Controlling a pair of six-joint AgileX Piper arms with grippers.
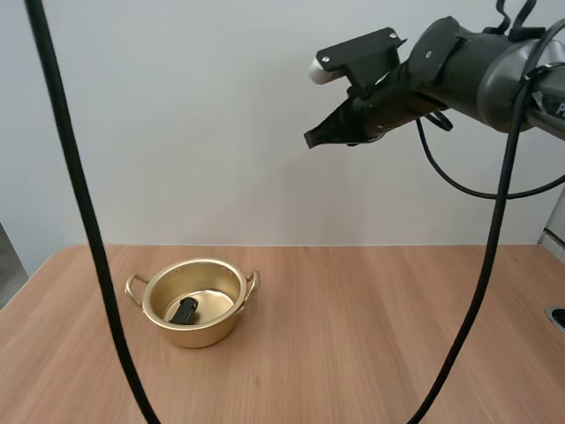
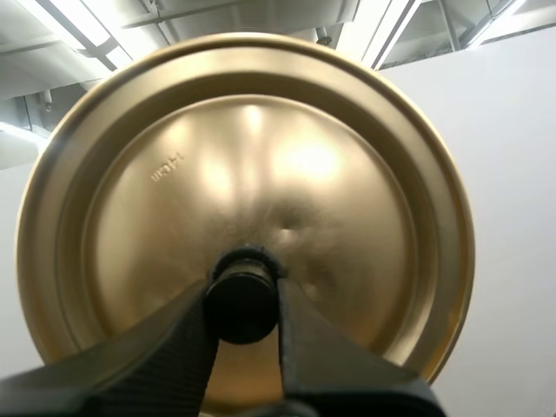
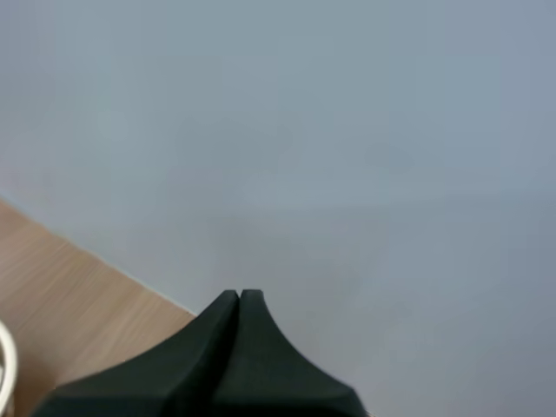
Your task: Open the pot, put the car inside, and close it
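Wooden table: the pot stands near left, clear of every edge, lidless, with the car on its floor. By the knob the left gripper pinches the lid, presumably ready for closing. High at right, the right gripper hangs with jaws together, empty, so the space above the pot is free.

The high camera sits behind and above, looking forward and down over the table from well back. The left wrist camera looks along the left gripper, very close to a lid. The right wrist camera looks past the right gripper at a wall and the table's edge, shared with the high view.
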